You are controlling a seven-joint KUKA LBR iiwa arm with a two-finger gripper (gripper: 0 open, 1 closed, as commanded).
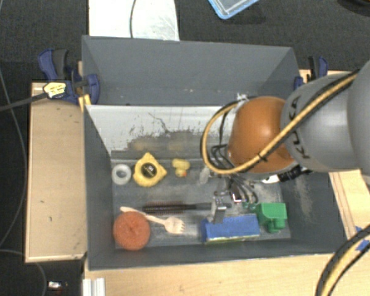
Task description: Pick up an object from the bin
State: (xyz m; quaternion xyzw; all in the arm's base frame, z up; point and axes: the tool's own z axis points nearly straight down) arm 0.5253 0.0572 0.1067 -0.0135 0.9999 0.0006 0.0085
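My gripper hangs low over the bin's floor, right of the middle, under the arm's orange cover. Just below it lies a blue rectangular block with a yellow-green underside, close to the front wall. A green blocky piece sits to the right of that block. A dark thin stick lies flat to the gripper's left, its right end reaching to the gripper.
At the front left a rust-red round scrubber lies beside a pale fork. Further back are a yellow tape measure, a small yellow piece and a grey-white roll. The arm covers the bin's right rear.
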